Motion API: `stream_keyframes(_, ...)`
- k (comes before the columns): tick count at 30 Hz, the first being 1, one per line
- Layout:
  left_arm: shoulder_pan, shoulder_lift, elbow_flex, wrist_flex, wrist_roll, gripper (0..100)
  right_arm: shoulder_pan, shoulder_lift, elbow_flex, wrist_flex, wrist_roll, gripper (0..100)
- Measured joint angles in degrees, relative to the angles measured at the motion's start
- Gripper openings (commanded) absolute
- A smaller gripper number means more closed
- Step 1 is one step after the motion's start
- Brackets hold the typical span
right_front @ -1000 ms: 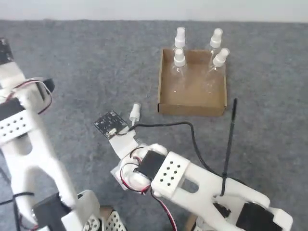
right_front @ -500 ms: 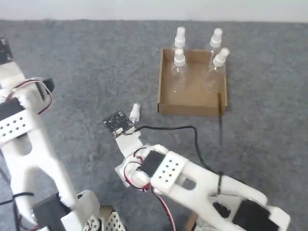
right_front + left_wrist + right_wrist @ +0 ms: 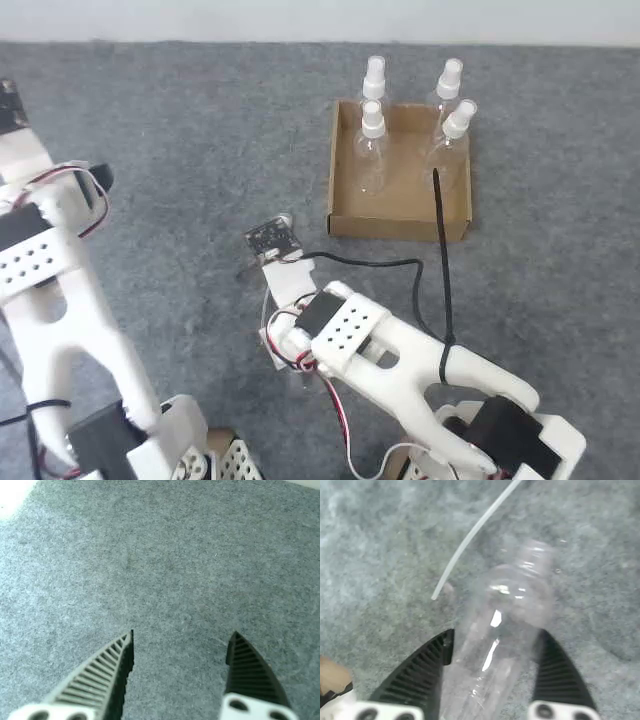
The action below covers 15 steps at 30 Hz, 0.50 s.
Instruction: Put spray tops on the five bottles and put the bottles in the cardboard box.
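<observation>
A clear bottle point(image 3: 510, 600) without a top lies on the grey carpet. My right gripper point(image 3: 492, 632) is closing on it, a finger on each side of its body. Just past the bottle's open neck lies the thin white tube point(image 3: 470, 535) of a loose spray top point(image 3: 286, 219), which the right wrist partly covers in the high view. The cardboard box point(image 3: 398, 226) stands at the back. Two capped bottles point(image 3: 372, 150) stand inside it, and two more point(image 3: 375, 75) show at its far edge. My left gripper point(image 3: 180, 637) hangs open over bare carpet at the far left.
A black cable point(image 3: 440, 260) runs from the right arm point(image 3: 350, 335) up across the box's front right corner. The left arm point(image 3: 50, 270) stands tall along the left edge. Open carpet lies between the arms and left of the box.
The right arm's wrist has swung right and toward the box, and it now overlaps the loose spray top. The black cable has shifted left over the box. The left arm has not moved.
</observation>
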Motion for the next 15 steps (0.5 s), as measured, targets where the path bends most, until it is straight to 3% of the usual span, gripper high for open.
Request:
stream_keyframes(8, 0.0, 0.0, 0.0, 0.0, 0.0, 28, 1.9, 0.0, -1.8, 3.1, 0.3, 8.4)
stream_keyframes(11, 0.0, 0.0, 0.0, 0.4, -1.5, 28, 5.1, -1.3, -5.5, 9.4, 4.7, 8.4)
stream_keyframes(15, 2.5, 0.0, 0.0, 3.9, -3.7, 28, 12.3, -6.7, -11.3, 19.3, 16.4, 8.4)
